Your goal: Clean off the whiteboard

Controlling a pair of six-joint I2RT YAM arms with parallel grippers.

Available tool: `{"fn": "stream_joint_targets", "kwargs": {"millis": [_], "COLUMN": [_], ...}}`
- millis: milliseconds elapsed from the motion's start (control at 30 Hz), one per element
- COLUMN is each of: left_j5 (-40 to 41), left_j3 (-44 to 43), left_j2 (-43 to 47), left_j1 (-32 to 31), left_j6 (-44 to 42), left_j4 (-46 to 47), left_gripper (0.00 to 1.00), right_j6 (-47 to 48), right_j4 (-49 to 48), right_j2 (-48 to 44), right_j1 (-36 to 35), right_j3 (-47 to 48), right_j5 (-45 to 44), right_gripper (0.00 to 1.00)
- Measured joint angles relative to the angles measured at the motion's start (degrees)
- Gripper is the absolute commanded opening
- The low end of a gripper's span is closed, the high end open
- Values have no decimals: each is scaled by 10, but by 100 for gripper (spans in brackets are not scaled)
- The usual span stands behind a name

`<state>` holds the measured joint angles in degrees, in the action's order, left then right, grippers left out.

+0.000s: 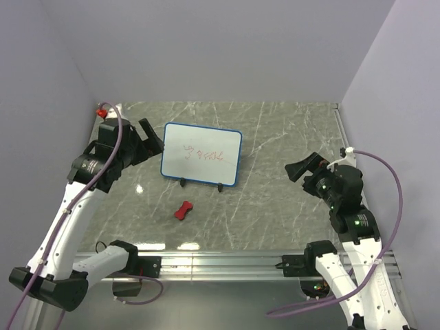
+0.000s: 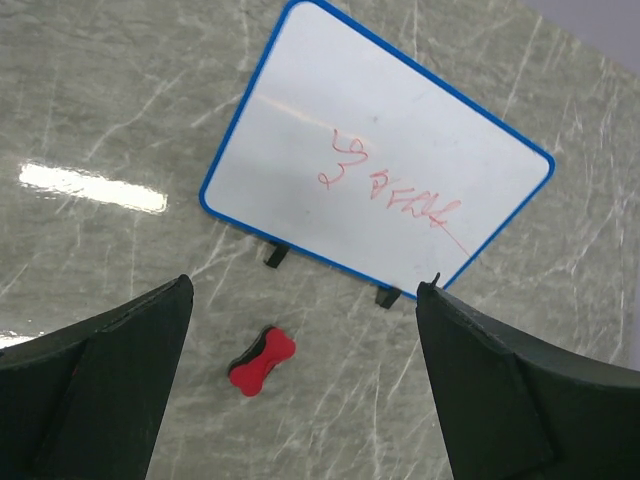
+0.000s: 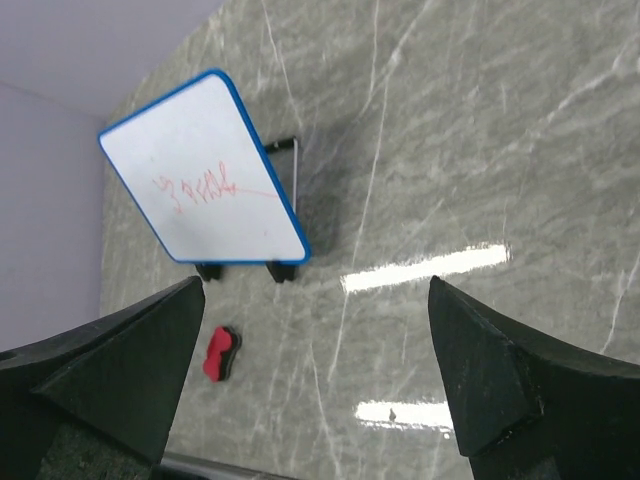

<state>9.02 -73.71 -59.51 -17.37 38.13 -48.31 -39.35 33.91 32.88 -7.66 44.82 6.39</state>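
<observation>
The whiteboard (image 1: 201, 155), bearing red scribbles, stands tilted on its black feet toward the back of the worktop (image 1: 275, 206). The left claw (image 1: 146, 139) hangs just beside its left edge, spread and holding nothing. The right claw (image 1: 301, 168), also spread and holding nothing, hangs well apart to its right. A red eraser (image 1: 183, 210) lies in front of the board.

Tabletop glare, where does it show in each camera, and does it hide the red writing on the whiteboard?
Top external: small bright patches on the table near its front edge, clear of the whiteboard. Left wrist: one white streak left of the board, only a faint sheen on the board itself, and the writing stays crisp. Right wrist: two bright streaks right of the board, with the writing untouched.
</observation>
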Motion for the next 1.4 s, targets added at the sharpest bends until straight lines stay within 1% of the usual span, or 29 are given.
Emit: {"fn": "stream_joint_targets", "kwargs": {"millis": [200,433,767,967,1033,1200,1300,1400], "left_j5": [21,60,78,83,85,87,67,43], "left_j3": [0,5,9,14,25,68,111,153], "left_j2": [-6,-45,-42,-66,-79,-124,-136,-136], "left_j1": [-76,-155,-170,-181,-194,-250,-275,-281], "left_j6": [0,2,0,0,1,9,16,14], "left_j4": [0,-15,-22,-22,-23,-30,-23,-14], "left_gripper": [99,99,99,99,99,100,99,99], "right_j6": [9,17,29,35,38,46,50,54], "right_j4": [9,17,17,17,17,17,17,17], "right_j2": [-23,-39,-35,-27,-17,16,27,31], "right_j1": [-21,-31,-38,-38,-38,-38,-38,-38], "right_j3": [-30,-50,-52,-52,-52,-52,-52,-52], "right_j5": [2,0,-5,-13,-15,-18,-18,-18], "right_gripper": [99,98,98,98,97,96,96,96]}}
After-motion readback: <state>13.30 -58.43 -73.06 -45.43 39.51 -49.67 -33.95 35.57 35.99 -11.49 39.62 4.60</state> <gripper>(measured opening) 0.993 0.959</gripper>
